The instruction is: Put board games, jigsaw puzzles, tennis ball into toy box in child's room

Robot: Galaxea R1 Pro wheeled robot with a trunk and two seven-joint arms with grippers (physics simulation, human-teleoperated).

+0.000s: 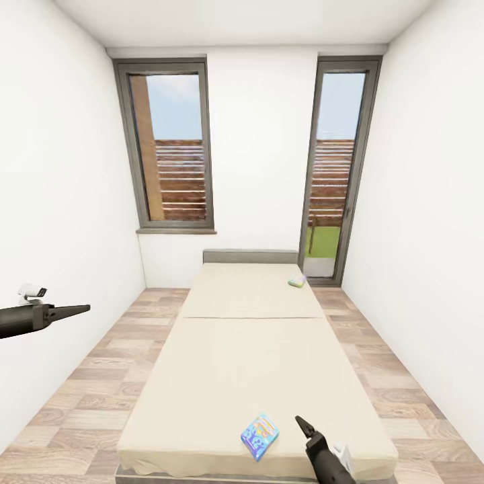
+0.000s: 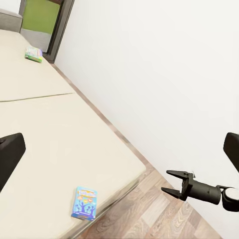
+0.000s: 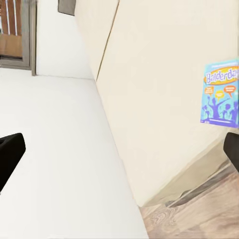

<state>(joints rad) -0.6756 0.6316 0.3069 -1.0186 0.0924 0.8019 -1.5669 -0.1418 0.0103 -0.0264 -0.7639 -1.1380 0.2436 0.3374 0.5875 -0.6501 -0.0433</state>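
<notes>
A blue board game (image 1: 259, 435) lies flat near the foot edge of the beige bed (image 1: 249, 349); it is also in the left wrist view (image 2: 84, 203) and the right wrist view (image 3: 221, 92). A second, pale green board game (image 1: 297, 281) rests at the bed's far right corner by the headboard (image 2: 34, 54). My right gripper (image 1: 299, 422) hovers just right of the blue game, above the foot of the bed, with its fingers apart (image 2: 168, 181). My left gripper (image 1: 84, 309) hangs over the floor left of the bed, its fingers (image 2: 10, 154) spread wide. Neither gripper holds anything.
A grey headboard (image 1: 250, 256) stands against the far wall between a tall window (image 1: 171, 144) and a glass door (image 1: 339, 168). Strips of wood-plank floor (image 1: 101, 376) run along both sides of the bed, closed in by white walls.
</notes>
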